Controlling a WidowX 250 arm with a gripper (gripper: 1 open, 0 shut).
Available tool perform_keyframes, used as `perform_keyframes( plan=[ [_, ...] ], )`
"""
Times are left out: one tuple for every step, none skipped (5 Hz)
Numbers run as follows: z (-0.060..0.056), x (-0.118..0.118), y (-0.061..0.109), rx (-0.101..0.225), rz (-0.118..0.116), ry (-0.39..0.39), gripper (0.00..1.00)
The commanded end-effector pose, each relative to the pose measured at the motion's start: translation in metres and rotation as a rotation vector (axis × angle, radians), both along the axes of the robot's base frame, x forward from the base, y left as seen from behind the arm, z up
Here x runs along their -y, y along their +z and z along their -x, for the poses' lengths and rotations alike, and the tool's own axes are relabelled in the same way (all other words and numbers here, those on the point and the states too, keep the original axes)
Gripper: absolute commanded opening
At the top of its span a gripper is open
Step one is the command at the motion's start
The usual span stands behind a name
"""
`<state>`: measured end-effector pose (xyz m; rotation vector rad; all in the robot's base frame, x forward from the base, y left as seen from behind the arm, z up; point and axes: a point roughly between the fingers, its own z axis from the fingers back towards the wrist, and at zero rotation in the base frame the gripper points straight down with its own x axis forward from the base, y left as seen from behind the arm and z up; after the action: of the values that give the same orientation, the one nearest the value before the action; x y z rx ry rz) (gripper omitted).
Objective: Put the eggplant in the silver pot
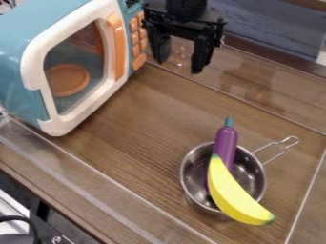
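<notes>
Leaning in the silver pot (193, 181), purple eggplant (224, 147) with capped end up past the rim, beside and partly behind the yellow banana (234, 195); up near the toy microwave (79, 59), jaws (178, 57) spread apart, with nothing between.

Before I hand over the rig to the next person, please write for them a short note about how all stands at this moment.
Gripper: open and empty, up near the microwave, away from the pot.
Eggplant: in the pot, leaning on its wall, stem end sticking out above the rim.
Banana: also in the pot, partly over the eggplant, one end reaching past the rim.
Done: the eggplant is in the pot, as the job asks.
Left: probably nothing more than keeping the arm clear; I would check that the eggplant sits steady.
</notes>
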<state>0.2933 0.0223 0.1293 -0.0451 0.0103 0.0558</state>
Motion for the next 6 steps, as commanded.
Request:
perform_keyframes(
  plan=[
    [-0.006, -0.012, 0.011, 0.068, -0.002, -0.014, 1.0],
    [-0.011, -0.02, 0.005, 0.081, -0.005, -0.018, 1.0],
    [-0.009, -0.017, -0.003, 0.089, -0.006, 0.0, 1.0],
    [-0.008, -0.012, -0.008, 0.097, -0.006, 0.014, 1.0],
    [-0.011, -0.015, -0.005, 0.108, 0.001, -0.012, 1.0],
    [-0.014, -0.019, -0.002, 0.12, 0.004, -0.034, 1.0]
  ],
)
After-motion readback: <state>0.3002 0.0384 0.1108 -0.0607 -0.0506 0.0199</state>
